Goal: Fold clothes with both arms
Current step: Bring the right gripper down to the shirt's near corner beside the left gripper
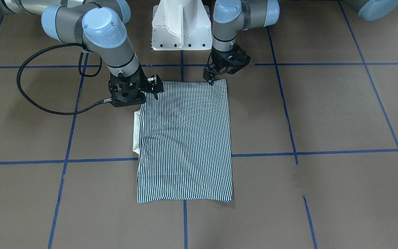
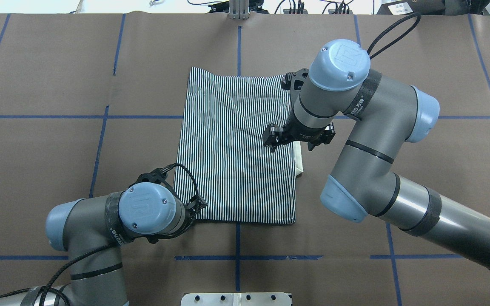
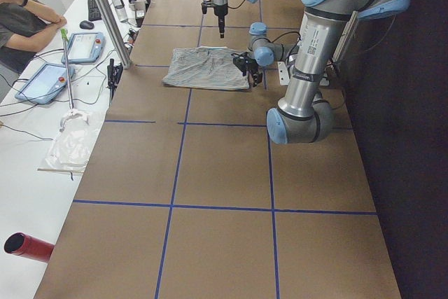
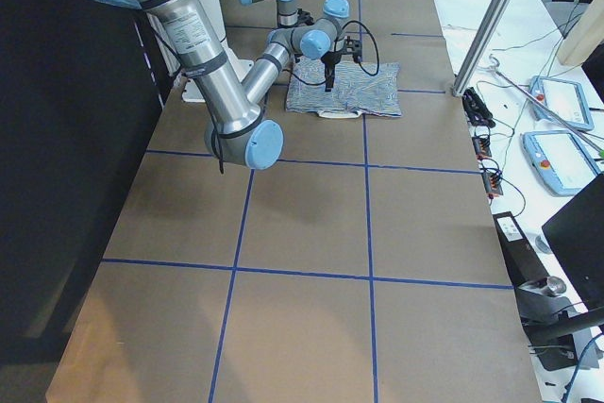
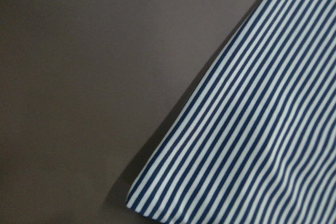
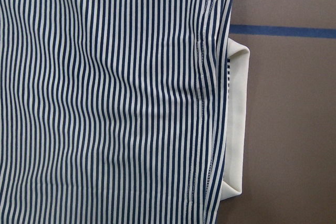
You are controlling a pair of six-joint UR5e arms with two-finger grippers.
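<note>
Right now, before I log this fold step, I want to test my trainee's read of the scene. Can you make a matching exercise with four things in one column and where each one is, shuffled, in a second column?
Things:
1. cream collar
2. left gripper
3. right gripper
4. white base

Places:
A. raised over the striped shirt's right edge, near the collar
B. beyond the shirt's robot-side edge, centred
C. sticking out from the shirt's right side
D. at the shirt's corner nearest the robot, on its left

Pairs: 1-C, 2-D, 3-A, 4-B
</note>
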